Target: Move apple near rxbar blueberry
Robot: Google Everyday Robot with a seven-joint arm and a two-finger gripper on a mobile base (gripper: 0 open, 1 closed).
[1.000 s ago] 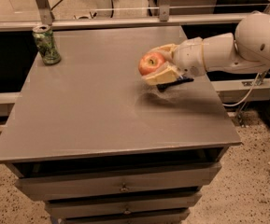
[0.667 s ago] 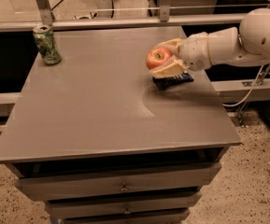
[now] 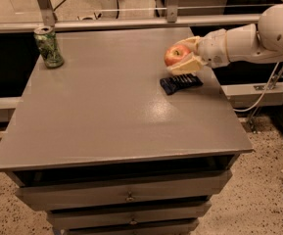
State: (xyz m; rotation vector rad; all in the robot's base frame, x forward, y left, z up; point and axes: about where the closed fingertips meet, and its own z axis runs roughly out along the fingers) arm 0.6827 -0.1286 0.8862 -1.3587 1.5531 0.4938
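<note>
The red apple (image 3: 176,55) with yellowish patches is held between the fingers of my gripper (image 3: 184,55), which reaches in from the right on a white arm. The gripper is shut on the apple and holds it a little above the grey table top (image 3: 111,106). The rxbar blueberry (image 3: 181,83), a flat dark navy bar with white stripes, lies on the table just below and in front of the apple, near the right edge.
A green drink can (image 3: 48,46) stands at the table's far left corner. A metal rail (image 3: 131,22) runs behind the table. Drawers (image 3: 126,196) sit under the top. A white cable hangs at the right.
My gripper has carried the apple back and to the right, away from the table's middle. The blue bar beneath it now shows fully.
</note>
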